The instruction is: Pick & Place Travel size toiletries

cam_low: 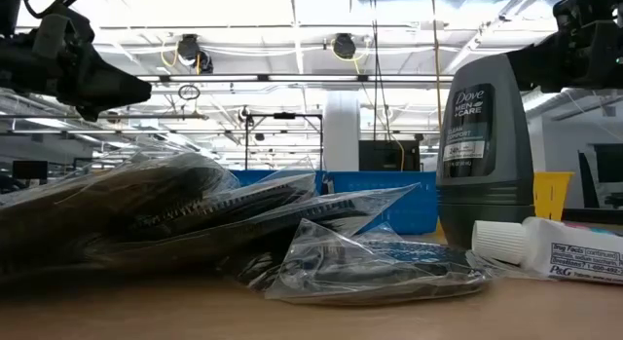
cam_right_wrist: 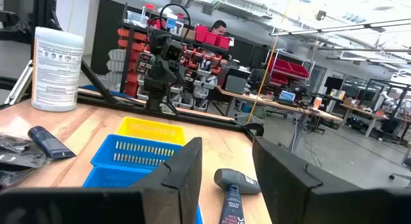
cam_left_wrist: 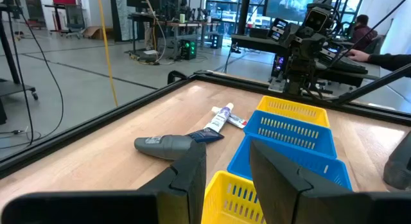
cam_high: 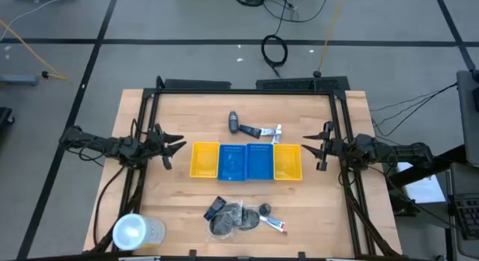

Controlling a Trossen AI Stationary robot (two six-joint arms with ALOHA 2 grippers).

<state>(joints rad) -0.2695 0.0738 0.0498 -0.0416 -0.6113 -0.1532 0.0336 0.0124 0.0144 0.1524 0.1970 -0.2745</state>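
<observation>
No toiletry is sitting in the yellow and blue trays (cam_high: 246, 161); both groups are lying beside them on the bench (cam_high: 176, 209), while the left gripper (cam_high: 174, 146) and right gripper (cam_high: 313, 146) are hovering at the trays' ends, fingers released and grasping nothing.

The wooden table (cam_high: 179, 111) carries four trays (cam_high: 246, 161) (yellow, blue), scattered toiletries (cam_high: 241, 215) and a canister (cam_high: 135, 231).

Robotics lab — parts bins (cam_right_wrist: 212, 36), monitors (cam_right_wrist: 286, 95), cabled floor (cam_high: 274, 48)
</observation>
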